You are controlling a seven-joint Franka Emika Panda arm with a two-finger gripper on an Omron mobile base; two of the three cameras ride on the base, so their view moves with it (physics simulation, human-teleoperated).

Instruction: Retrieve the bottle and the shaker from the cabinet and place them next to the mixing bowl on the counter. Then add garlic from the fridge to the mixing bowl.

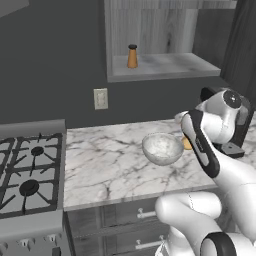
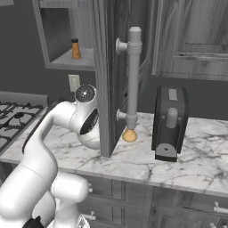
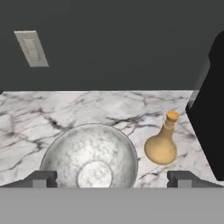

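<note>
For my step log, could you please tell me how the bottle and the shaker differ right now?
The bottle stands on the counter beside the mixing bowl; the shaker stands on the cabinet shelf. The bottle is a golden flask with a wide base and narrow neck; the shaker is a plain orange-brown cylinder with a dark cap. Both stand upright.

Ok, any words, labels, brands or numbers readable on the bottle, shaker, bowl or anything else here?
None readable.
Bottle: plain tan, no label.
Shaker: plain orange-brown with a dark cap, no print.
Bowl: bare.
Wall outlet: blank plate.
Toaster: no visible marking.
</note>
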